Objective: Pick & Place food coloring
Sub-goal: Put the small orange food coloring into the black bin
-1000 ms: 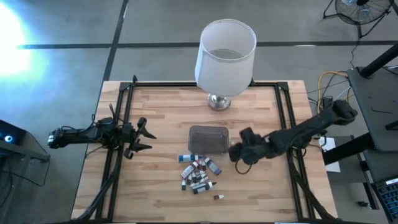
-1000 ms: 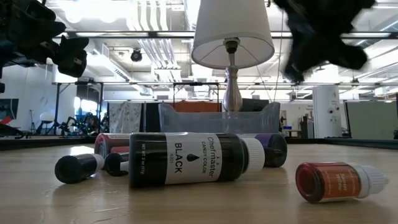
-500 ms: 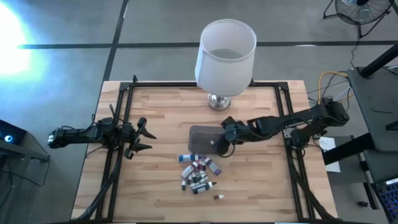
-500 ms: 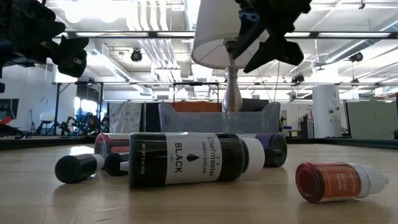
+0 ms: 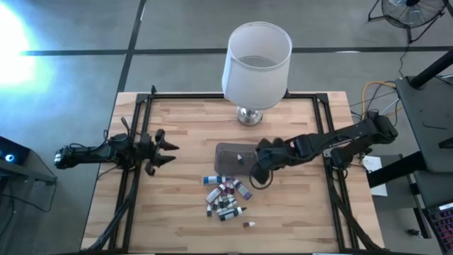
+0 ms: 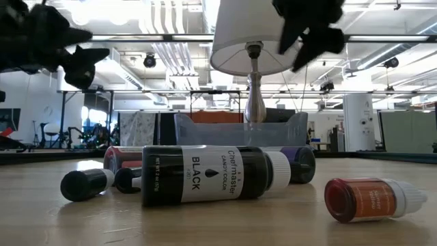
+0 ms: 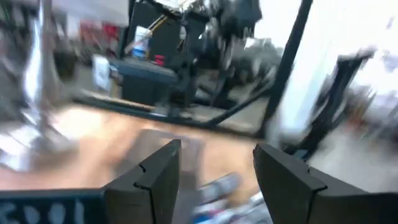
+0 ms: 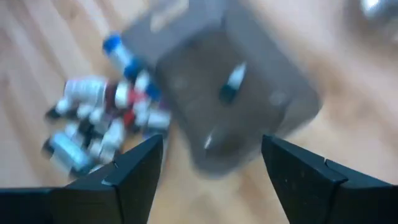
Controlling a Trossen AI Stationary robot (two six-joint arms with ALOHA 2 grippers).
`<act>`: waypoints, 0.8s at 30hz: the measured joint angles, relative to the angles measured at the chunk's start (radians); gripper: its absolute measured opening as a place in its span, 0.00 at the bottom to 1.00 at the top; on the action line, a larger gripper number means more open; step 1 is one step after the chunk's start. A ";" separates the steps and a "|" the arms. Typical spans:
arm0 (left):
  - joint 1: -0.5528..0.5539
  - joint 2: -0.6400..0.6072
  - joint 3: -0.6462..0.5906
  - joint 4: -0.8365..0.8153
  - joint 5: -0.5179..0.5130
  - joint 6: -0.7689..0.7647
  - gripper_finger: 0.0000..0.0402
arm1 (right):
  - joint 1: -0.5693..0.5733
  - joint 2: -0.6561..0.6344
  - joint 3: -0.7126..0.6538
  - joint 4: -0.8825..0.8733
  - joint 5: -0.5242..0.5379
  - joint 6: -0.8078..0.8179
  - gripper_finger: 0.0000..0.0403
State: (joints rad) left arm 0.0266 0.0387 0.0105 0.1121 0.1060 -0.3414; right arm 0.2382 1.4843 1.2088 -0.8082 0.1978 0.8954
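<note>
Table [image 5: 184, 127]: the high view showed a pale wooden top with black rails along both sides; the low view showed only its near surface, level with the lens.
Lamp [image 5: 256, 64]: a white shade on a chrome foot stood well beyond the right gripper, at the far middle of the table. The low and left wrist views showed its stem [image 6: 255, 89].
Right gripper [image 5: 257, 170]: it hung above the tub's right edge with its fingers spread and nothing between them. The right wrist view looked down past the two dark fingers [image 8: 134, 171] onto tub and bottles; the low view caught it only as a dark shape [image 6: 311, 34] beside the shade.
Left gripper [image 5: 161, 150]: it waited at the left rail, well apart from the bottles, fingers apart and empty. The left wrist view was blurred, with the tub and a few bottles faint beyond its fingertips [image 7: 158, 171].
Tub [image 5: 233, 157]: a greyish translucent box sat just under and left of the right gripper. The high and right wrist views showed one small bottle [image 8: 231, 84] lying inside it.
Food coloring [image 5: 226, 197]: a heap of small bottles lay on the wood just below and left of the right gripper, beside the tub's near side, with one stray bottle [image 5: 248, 224] apart nearer the table's front edge.
Black bottle [image 6: 215, 174]: only the low view showed its label, reading BLACK, as it lay on its side.
Red bottle [image 6: 372, 199]: it lay on its side to the right of the black one in the low view.
</note>
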 joint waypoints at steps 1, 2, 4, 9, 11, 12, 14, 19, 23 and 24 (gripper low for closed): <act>0.000 0.000 0.000 0.016 0.013 -0.136 0.45 | 0.001 0.007 -0.016 -0.002 -0.055 0.029 0.65; 0.000 0.000 0.000 0.032 0.015 -0.279 0.45 | 0.004 0.011 -0.034 0.000 -0.102 0.058 0.64; 0.000 0.000 0.000 0.059 0.015 -0.557 0.45 | 0.019 0.029 -0.070 -0.001 -0.158 0.113 0.63; 0.000 0.003 0.000 0.061 -0.003 -0.728 0.45 | 0.102 0.082 -0.107 0.030 -0.252 0.152 0.62; 0.000 0.003 0.000 0.061 -0.004 -0.720 0.45 | 0.158 0.114 -0.100 0.062 -0.263 0.093 0.62; 0.000 0.003 0.000 0.061 -0.003 -0.717 0.45 | 0.184 0.134 -0.087 0.064 -0.261 0.047 0.62; 0.000 0.003 0.000 0.061 -0.004 -0.717 0.45 | 0.236 0.181 -0.058 0.077 -0.258 -0.066 0.62; 0.000 0.003 0.000 0.061 -0.004 -0.756 0.45 | 0.317 0.323 0.021 0.100 -0.251 -0.256 0.62; 0.000 0.003 0.000 0.057 -0.004 -0.761 0.45 | 0.338 0.438 0.097 0.117 -0.250 -0.278 0.62; 0.000 0.003 0.000 0.057 -0.004 -0.765 0.45 | 0.339 0.465 0.119 0.124 -0.246 -0.285 0.62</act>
State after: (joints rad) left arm 0.0265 0.0418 0.0105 0.1692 0.1024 -1.1067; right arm 0.5772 1.9489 1.3273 -0.6839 -0.0486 0.6101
